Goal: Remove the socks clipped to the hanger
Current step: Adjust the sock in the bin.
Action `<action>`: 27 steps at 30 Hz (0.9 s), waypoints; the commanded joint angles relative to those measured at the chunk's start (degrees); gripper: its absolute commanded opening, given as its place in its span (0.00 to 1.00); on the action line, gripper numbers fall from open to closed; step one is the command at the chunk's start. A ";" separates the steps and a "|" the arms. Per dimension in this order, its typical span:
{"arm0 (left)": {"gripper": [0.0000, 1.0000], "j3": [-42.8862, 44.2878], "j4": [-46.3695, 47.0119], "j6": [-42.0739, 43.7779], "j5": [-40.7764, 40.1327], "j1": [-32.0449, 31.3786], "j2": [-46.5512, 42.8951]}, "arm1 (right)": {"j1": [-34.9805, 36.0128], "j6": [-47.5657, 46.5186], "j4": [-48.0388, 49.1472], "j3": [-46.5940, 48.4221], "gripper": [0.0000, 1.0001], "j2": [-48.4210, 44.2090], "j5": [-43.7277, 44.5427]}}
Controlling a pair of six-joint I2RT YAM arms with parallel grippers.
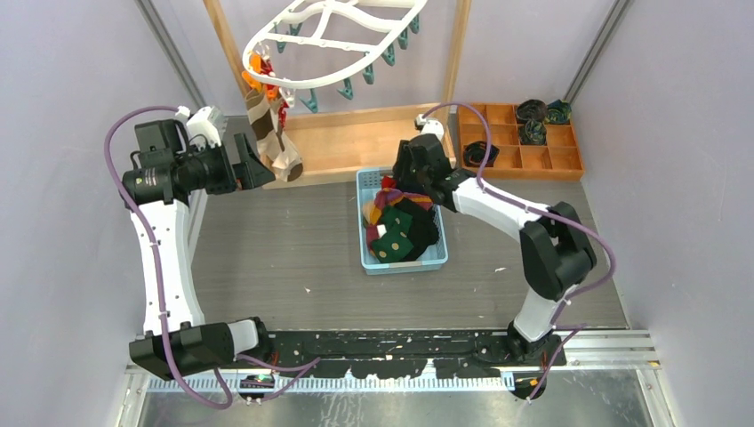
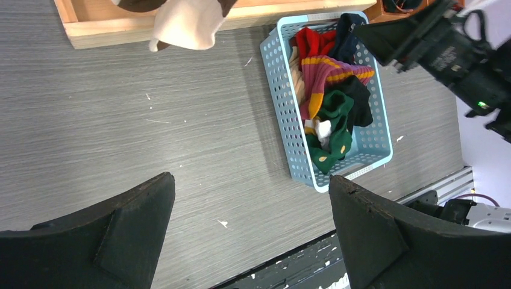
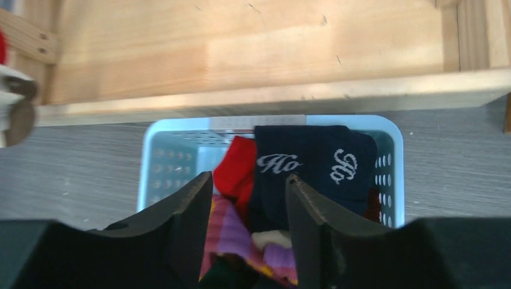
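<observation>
The white oval hanger (image 1: 333, 40) hangs at the back with teal and orange clips. A brown-and-beige sock (image 1: 267, 133) and a red patterned one (image 1: 284, 112) dangle from its left end; the beige toe (image 2: 184, 27) shows in the left wrist view. My left gripper (image 1: 255, 162) (image 2: 250, 179) is wide open and empty, just left of those socks. My right gripper (image 1: 406, 187) (image 3: 250, 177) hovers over the blue basket (image 1: 405, 263), jaws apart, holding nothing. Below it lie a navy lettered sock (image 3: 313, 168), a red sock (image 3: 238, 171) and a purple-striped one (image 3: 232, 235).
The basket (image 2: 283, 108) holds several socks, among them dark green and maroon. The wooden rack base (image 1: 356, 142) lies behind it, with two upright wooden posts. A wooden compartment tray (image 1: 525, 160) at the back right holds rolled dark socks.
</observation>
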 commanded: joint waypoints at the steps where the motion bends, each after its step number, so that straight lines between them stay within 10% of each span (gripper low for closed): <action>1: 1.00 0.44 1.00 1.72 0.88 0.56 -3.10 | -1.63 1.49 4.94 2.02 0.47 3.28 1.97; 15: 1.00 0.18 0.51 1.60 1.25 0.52 -1.87 | -2.38 6.75 6.63 -1.72 0.17 12.52 0.67; 24: 1.00 -0.35 1.65 0.66 1.92 0.53 0.43 | -2.34 7.29 7.75 -4.33 0.20 8.10 -1.84; 27: 1.00 -0.79 3.29 0.31 1.99 0.52 1.86 | -2.31 5.20 7.03 -2.14 0.44 1.55 -3.71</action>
